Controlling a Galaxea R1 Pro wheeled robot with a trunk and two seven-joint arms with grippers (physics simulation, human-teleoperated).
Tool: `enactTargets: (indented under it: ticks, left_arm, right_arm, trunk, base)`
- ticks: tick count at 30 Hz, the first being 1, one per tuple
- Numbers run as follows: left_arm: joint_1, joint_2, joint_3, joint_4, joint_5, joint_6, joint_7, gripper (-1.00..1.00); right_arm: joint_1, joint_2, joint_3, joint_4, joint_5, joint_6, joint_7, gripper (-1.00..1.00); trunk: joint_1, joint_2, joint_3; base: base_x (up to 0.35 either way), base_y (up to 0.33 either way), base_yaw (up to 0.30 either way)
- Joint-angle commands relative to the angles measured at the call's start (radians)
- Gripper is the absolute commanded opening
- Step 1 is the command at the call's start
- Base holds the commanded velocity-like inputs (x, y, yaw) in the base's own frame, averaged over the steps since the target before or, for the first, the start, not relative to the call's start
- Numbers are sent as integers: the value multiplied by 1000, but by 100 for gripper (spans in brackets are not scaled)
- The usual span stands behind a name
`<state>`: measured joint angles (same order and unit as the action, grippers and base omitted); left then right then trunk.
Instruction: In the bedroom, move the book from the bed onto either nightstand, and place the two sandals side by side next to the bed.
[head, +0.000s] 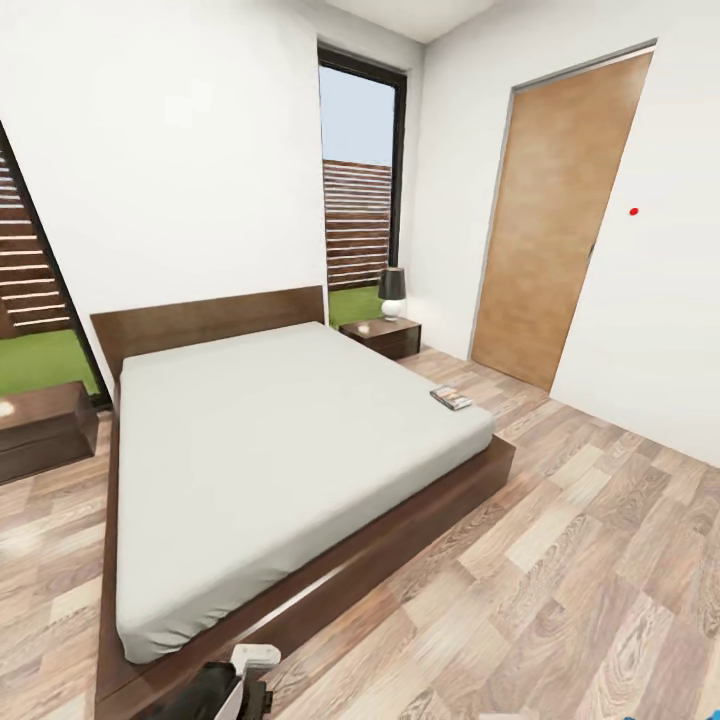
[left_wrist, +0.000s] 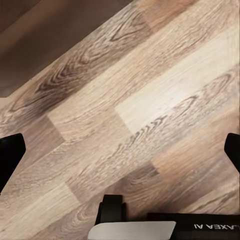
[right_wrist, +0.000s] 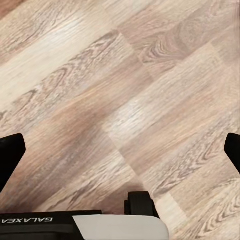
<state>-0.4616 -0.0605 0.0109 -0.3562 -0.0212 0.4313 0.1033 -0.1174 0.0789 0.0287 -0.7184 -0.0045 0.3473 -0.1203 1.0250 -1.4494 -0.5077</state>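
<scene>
The book (head: 451, 399), thin with a light cover, lies flat on the grey mattress of the bed (head: 260, 440), close to its near right corner. One nightstand (head: 382, 335) stands at the bed's far right and another nightstand (head: 45, 425) at its left. My left gripper (left_wrist: 120, 155) hangs open over bare plank floor beside the dark bed frame. My right gripper (right_wrist: 120, 152) is also open over bare floor. A tiny blue sliver (head: 632, 716) sits at the head view's bottom edge. I cannot tell whether it is a sandal.
A lamp (head: 392, 292) stands on the right nightstand. A wooden door (head: 555, 220) is shut in the right wall. Tall windows (head: 360, 200) flank the headboard. Wood floor (head: 580, 560) stretches between the bed's right side and the wall. My left arm (head: 235, 680) shows at the bed's foot.
</scene>
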Motion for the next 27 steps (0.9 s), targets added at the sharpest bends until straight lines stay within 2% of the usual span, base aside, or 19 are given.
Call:
enactTargets:
  ticks: [1,6,16,27]
  left_arm:
    - [0,-1,1,-1,-1,-5,2,100]
    - [1,-4,6,3,1,-56,2,100]
    - [1,-4,7,3,2,-64,2,100]
    - [3,-5,7,3,3,-65,2,100]
  right_arm:
    - [-1,0,2,-1,-1,1,0,100]
    - [-1,-1,2,-2,-2,-19,27,100]
    - [-1,0,5,-6,-2,-33,33,100]
    - [-1,2,6,-9,-2,-36,39,100]
  trunk:
    - [0,-1,-1]
    - [0,-1,-1]
    - [0,-1,-1]
    - [0,-1,-7]
  base:
    - [0,0,-283]
    - [0,0,-283]
    - [0,0,-281]
    - [0,0,-115]
